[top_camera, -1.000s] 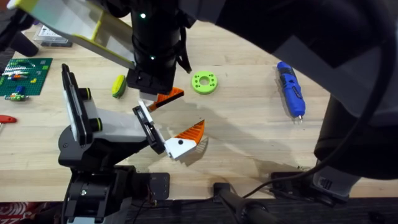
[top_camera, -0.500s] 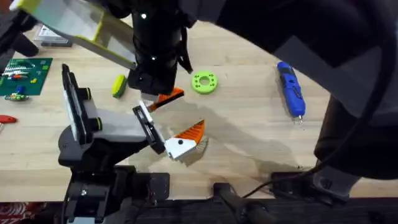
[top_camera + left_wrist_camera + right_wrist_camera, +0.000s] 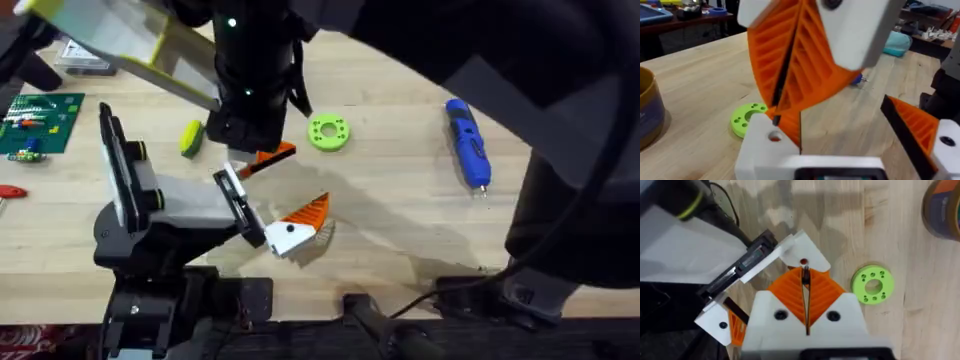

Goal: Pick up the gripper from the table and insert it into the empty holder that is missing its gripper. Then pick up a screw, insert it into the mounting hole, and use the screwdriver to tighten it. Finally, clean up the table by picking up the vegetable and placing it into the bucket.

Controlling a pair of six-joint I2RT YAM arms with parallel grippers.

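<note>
The gripper [image 3: 765, 150] – an orange ribbed wedge on a blocky white base with a small mounting hole – sits at the back of the holder [image 3: 180, 205], away from the table's front edge. The right gripper [image 3: 804, 277] hangs directly over that hole, its orange pads pressed together on a thin dark screw [image 3: 776, 119] whose tip is just above the opening. The left gripper [image 3: 850, 150] has its fingers apart – the lighter orange finger [image 3: 920, 130] stands well clear of the white base.
</note>
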